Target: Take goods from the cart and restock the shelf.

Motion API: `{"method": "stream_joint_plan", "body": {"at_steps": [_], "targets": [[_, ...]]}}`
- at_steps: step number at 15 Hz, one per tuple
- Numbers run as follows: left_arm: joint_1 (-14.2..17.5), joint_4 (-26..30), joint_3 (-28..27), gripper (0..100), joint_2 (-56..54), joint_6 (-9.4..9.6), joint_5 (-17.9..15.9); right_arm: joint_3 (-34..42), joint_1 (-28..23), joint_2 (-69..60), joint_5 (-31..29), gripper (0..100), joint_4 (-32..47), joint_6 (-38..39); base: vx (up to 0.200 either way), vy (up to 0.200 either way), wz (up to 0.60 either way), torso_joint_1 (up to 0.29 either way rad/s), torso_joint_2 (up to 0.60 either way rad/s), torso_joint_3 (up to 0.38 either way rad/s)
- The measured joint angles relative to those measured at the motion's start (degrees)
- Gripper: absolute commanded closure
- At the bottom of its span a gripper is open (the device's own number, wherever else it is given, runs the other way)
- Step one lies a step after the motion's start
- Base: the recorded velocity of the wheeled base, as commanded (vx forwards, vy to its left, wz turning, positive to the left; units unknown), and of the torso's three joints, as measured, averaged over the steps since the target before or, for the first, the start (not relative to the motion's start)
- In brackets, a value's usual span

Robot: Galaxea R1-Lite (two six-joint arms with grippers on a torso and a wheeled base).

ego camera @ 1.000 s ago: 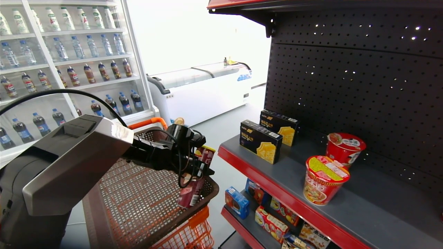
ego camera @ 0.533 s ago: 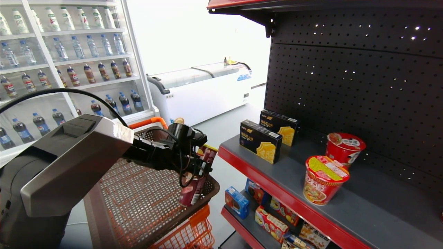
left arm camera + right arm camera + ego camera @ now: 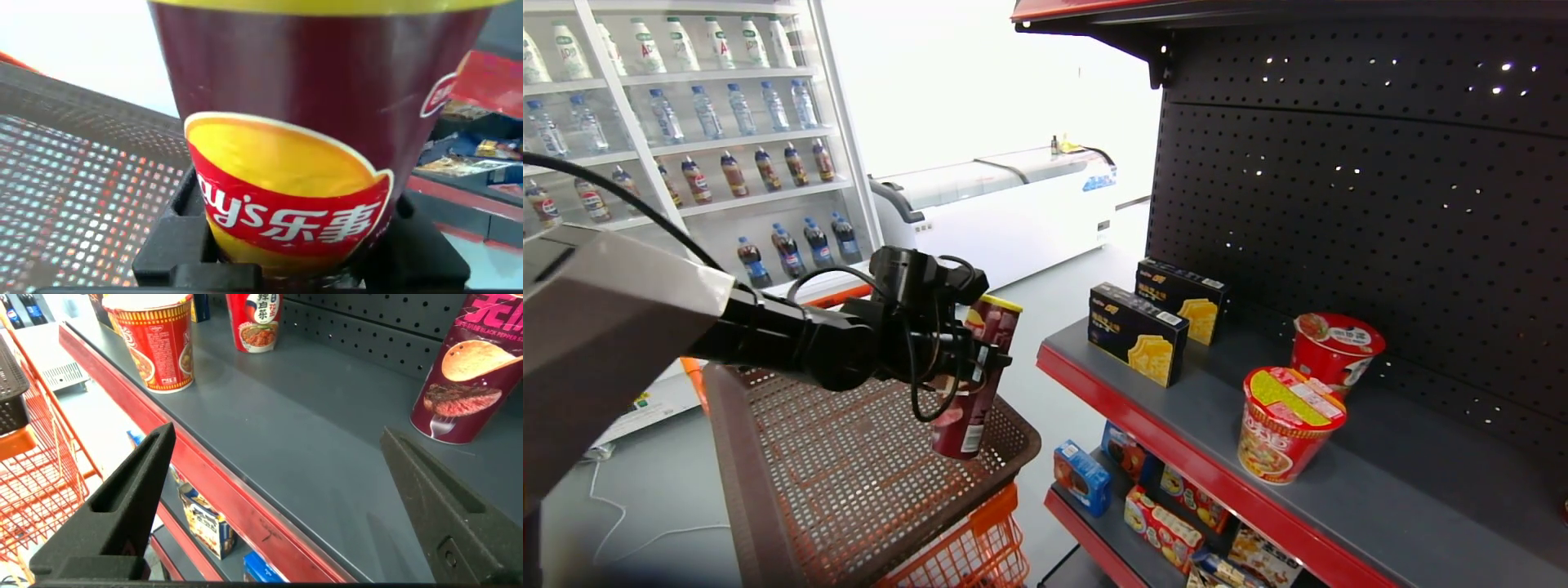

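Brown mesh cart basket [image 3: 849, 482] sits lower left in the head view. The arm covers part of it, so I can't tell whether more stock is left inside.

Above its right rim, centre-left of frame, the left end effector [image 3: 970, 369] is clamped on a maroon chip can [image 3: 982, 343] with a yellow lid. The can is tilted a little, clear of the mesh and apart from the shelf. In the left wrist view the can [image 3: 310, 122] sits between the fingers, gripped around the middle of its body.

The grey shelf [image 3: 1388, 498] with a red front edge runs from centre to lower right. The can hasn't crossed that edge.

The right end effector [image 3: 278, 437] hangs over the shelf deck, fingers spread wide and carrying nothing.

On the deck:
- two noodle cups [image 3: 1292, 425]
- two black boxes [image 3: 1137, 333] further back, toward centre frame
- in the right wrist view, a second maroon can [image 3: 470, 376], upright, well apart from the nearer noodle cup [image 3: 155, 339]

Progress, my read:
- One can looks shelved already.
- This one is picked and lifted, mid-transfer.
- Left to do: carry it across the gap, set it upright on bare deck, let go.
- Plenty of bare deck between the cups and the second can.
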Motion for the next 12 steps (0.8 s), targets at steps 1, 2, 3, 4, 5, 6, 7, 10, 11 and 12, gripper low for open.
{"method": "stream_joint_plan", "body": {"at_steps": [1, 2, 3, 4, 5, 6, 7, 10, 11, 12], "targets": [[0.0, -3.75, 3.5, 100, -2.78, -0.01, 0.26, 0.0, 0.0, 0.0, 0.0, 0, 0.0, 0.0, 0.0, 0.0, 0.0, 0.0, 0.0, 0.0], [0.0, -7.69, 7.14, 100, -5.73, 0.0, 0.9, 0.0, 0.0, 0.0, 0.02, 0, 0.02, 0.02, 0.0, 0.0, 0.0, 0.0, 0.0, 0.0], [0.0, -11.75, 11.47, 100, -9.13, 0.07, 2.0, 0.0, 0.0, 0.0, 0.02, 0, 0.02, 0.02, 0.0, 0.0, 0.0, 0.0, 0.0, 0.0], [-0.06, -15.54, 15.27, 100, -12.28, 0.16, 3.01, 0.0, 0.0, 0.0, 0.02, 0, 0.0, 0.02, 0.0, 0.0, 0.0, 0.0, 0.0, 0.0], [-0.17, -18.97, 18.88, 100, -15.49, 0.24, 3.78, 0.0, 0.0, 0.0, 0.0, 0, 0.02, 0.0, 0.0, 0.0, 0.0, 0.0, 0.0, 0.0], [-0.39, -22.0, 22.66, 100, -18.82, 0.27, 4.58, 0.0, 0.0, 0.0, 0.0, 0, 0.02, 0.0, 0.0, 0.0, 0.0, 0.0, 0.0, 0.0], [-0.48, -23.87, 25.94, 100, -21.72, 0.27, 5.4, 0.0, 0.0, 0.0, 0.0, 0, 0.0, 0.0, 0.0, 0.0, 0.0, 0.0, 0.0, 0.0], [-0.22, -26.86, 32.13, 100, -28.23, -0.9, 14.12, 0.0, 0.0, 0.0, 0.0, 0, 0.0, 0.02, 0.0, 0.0, 0.0, 0.0, 0.0, 0.0], [0.09, -27.82, 33.6, 100, -30.51, -2.26, 14.97, 0.0, 0.0, 0.0, 0.0, 0, 0.02, 0.02, 0.0, 0.0, 0.0, 0.0, 0.0, 0.0], [0.6, -28.7, 35.19, 100, -32.98, -3.34, 15.13, 0.0, 0.0, 0.0, 0.02, 0, 0.02, 0.0, 0.0, 0.0, 0.0, 0.0, 0.0, 0.0]]}}
